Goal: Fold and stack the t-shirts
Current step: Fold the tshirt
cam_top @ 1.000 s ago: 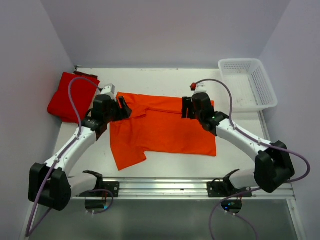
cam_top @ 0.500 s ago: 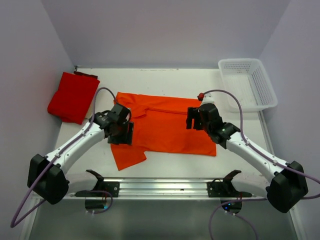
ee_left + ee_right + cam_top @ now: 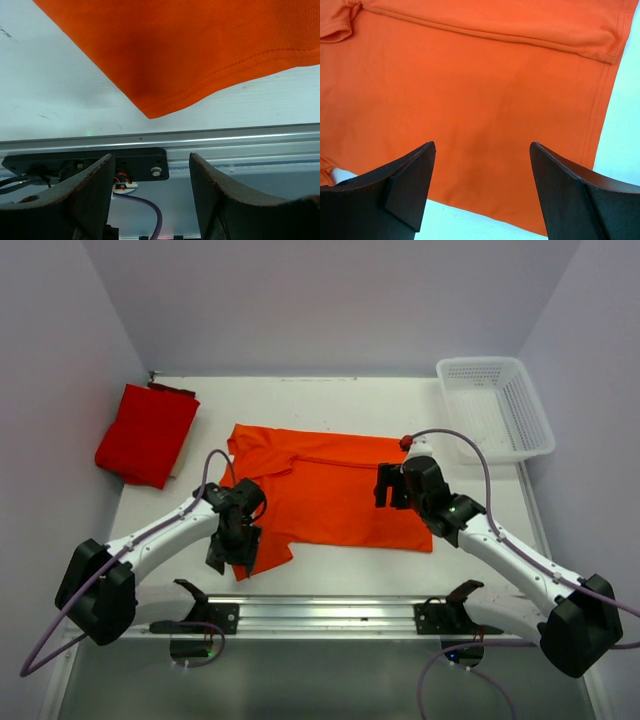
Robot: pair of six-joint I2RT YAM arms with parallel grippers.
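The bright orange t-shirt [image 3: 325, 490] lies spread on the table with its far edge folded over. It fills the right wrist view [image 3: 470, 90], and its near-left corner shows in the left wrist view [image 3: 165, 55]. The deeper red t-shirt [image 3: 147, 433] lies folded at the far left. My left gripper [image 3: 232, 552] is open and empty above the orange shirt's near-left corner, by the table's front rail. My right gripper [image 3: 393, 485] is open and empty over the shirt's right side.
A white mesh basket [image 3: 496, 406] stands at the back right. A metal rail [image 3: 330, 615] with black brackets runs along the table's front edge, also in the left wrist view [image 3: 200, 145]. White walls close in the left, back and right.
My left gripper has moved from the shirt's far-left shoulder toward the near-left corner by the rail. My right gripper has drawn slightly nearer and right over the shirt.
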